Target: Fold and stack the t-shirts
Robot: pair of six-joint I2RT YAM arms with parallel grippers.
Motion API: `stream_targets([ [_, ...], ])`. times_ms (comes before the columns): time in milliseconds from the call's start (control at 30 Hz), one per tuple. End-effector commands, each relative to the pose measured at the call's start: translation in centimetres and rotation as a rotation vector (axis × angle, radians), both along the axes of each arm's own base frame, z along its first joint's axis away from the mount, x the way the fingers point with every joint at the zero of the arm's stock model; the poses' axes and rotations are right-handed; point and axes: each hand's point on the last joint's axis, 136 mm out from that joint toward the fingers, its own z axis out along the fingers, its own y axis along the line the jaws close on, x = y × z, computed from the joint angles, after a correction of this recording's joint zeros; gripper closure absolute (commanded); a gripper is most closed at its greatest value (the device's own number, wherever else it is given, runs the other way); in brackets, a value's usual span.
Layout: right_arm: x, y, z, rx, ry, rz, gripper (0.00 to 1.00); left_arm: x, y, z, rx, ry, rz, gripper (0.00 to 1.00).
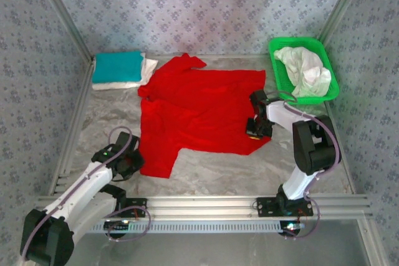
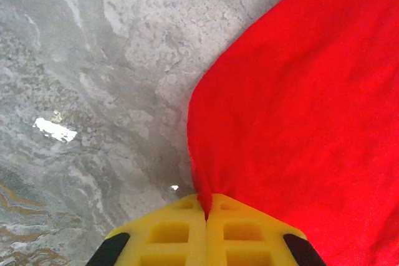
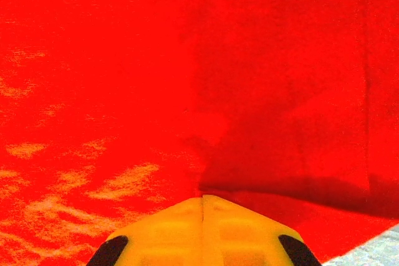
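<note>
Two end effectors are closed on the red t-shirt [image 1: 199, 113], which lies spread open across the middle of the grey marbled counter [image 1: 218, 172]. The left end effector [image 1: 128, 160] sits at the shirt's near-left corner. In the left wrist view its yellow fingertips [image 2: 206, 207] are pressed together with a tuck of the red t-shirt [image 2: 299, 104] pinched between them, and bare counter [image 2: 93, 91] lies to the left. The right end effector [image 1: 257, 130] is at the shirt's near-right edge. In the right wrist view its fingers [image 3: 202, 202] meet with no gap, and a crease in the red t-shirt [image 3: 187, 79] runs straight into their seam, so the cloth looks nipped there. A sliver of counter [image 3: 374, 253] shows at the lower right of that view.

At the far left corner a folded teal t-shirt [image 1: 117, 66] rests on top of a folded white t-shirt [image 1: 148, 70]. At the far right a green mesh basket [image 1: 274, 45] holds crumpled white t-shirts [image 1: 305, 70].
</note>
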Motion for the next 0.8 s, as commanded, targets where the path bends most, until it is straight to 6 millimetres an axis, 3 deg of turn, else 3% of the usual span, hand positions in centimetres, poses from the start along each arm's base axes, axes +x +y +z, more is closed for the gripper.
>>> stream_targets([
  [0, -0.9, -0.6, 1.0, -0.029, 0.000, -0.001, 0.97, 0.1, 0.0, 0.1, -0.008, -0.007, 0.012, 1.00],
  [433, -3.4, -3.6, 4.0, -0.055, -0.083, -0.061, 1.00, -0.1, 1.2, 0.6, 0.008, -0.033, 0.049, 1.00],
  [767, -6.7, -3.8, 3.7, 0.019, -0.085, -0.111, 1.00, -0.1, 0.7, 0.9, -0.032, -0.055, 0.030, 1.00],
])
